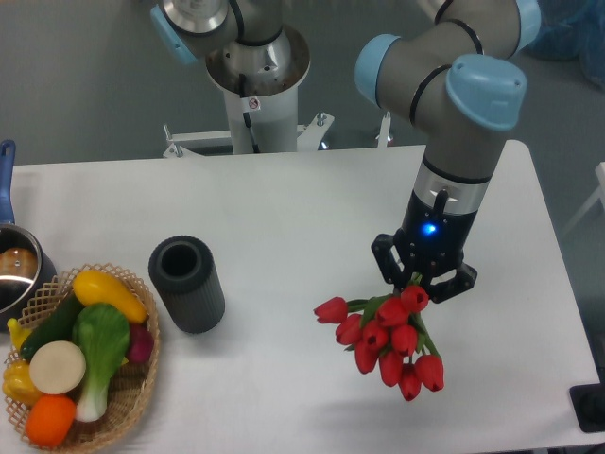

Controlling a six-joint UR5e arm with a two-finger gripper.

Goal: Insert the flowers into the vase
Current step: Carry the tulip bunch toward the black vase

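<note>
The flowers, a bunch of red tulip buds with green stems, hang at the right of the table, buds pointing down toward the front. My gripper is directly over the stem end and is shut on the flowers, holding them above the table; a shadow lies below them. The vase, dark grey and ribbed with a round open mouth, stands upright on the table to the left of the flowers, well apart from my gripper.
A woven wicker basket with toy vegetables and fruit sits at the front left, close to the vase. A blue-handled metal pot is at the left edge. The robot base stands behind the table.
</note>
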